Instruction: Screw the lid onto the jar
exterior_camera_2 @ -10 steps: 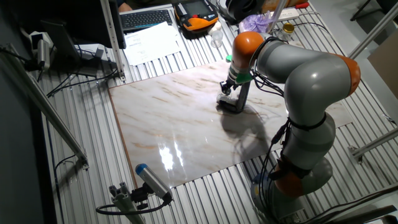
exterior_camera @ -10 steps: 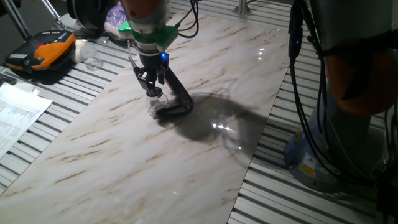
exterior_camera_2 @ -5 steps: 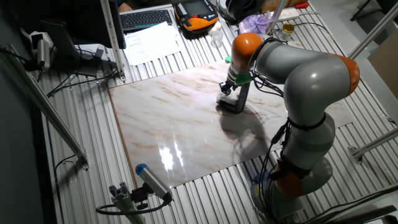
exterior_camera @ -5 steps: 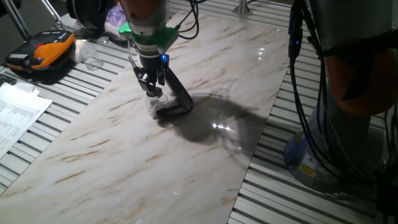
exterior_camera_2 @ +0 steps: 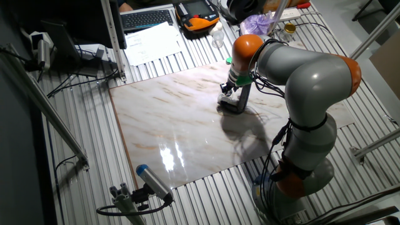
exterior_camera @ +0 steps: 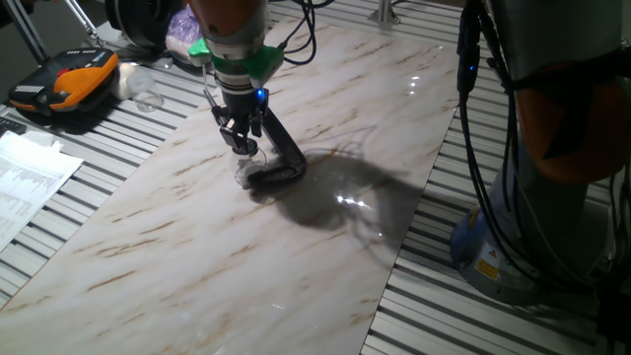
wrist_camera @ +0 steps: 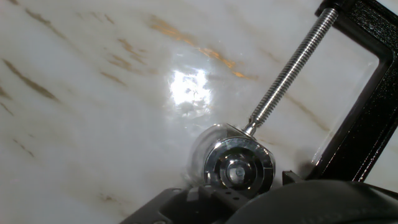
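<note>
Jaws just above lid (wrist_camera: 239,169) on jar (wrist_camera: 211,149).

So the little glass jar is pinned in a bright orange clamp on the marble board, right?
Not quite: the clamp is black, not orange, as the hand view shows. It does hold the little glass jar on the marble board.

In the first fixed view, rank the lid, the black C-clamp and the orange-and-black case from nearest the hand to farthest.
1. lid, at the hand fingertips.
2. black C-clamp, just right of the hand.
3. orange-and-black case, far left, off the marble.
</note>
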{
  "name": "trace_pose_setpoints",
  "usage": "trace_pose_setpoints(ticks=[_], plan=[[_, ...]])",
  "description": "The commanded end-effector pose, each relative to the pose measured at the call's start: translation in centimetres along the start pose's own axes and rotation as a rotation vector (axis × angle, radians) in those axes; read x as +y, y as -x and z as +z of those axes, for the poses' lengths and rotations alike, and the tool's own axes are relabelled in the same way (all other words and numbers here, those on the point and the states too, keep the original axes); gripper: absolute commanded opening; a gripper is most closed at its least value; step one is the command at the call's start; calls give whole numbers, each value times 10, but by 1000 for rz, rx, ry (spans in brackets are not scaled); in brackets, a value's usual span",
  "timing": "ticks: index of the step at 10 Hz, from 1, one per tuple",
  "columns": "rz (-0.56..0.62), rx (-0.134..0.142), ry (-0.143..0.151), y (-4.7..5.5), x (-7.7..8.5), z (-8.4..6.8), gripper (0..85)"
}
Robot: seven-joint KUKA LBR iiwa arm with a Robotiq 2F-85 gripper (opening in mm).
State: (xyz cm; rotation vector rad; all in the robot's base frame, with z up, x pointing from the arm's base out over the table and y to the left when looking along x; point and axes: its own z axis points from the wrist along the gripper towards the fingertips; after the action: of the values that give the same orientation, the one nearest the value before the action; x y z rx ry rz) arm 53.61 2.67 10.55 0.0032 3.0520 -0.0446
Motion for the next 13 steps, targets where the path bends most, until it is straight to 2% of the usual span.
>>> trace_pose_setpoints(ticks=[1,13], plan=[[0,0,0,0,-1,0,510],[2,1,12,2,-3,0,510]])
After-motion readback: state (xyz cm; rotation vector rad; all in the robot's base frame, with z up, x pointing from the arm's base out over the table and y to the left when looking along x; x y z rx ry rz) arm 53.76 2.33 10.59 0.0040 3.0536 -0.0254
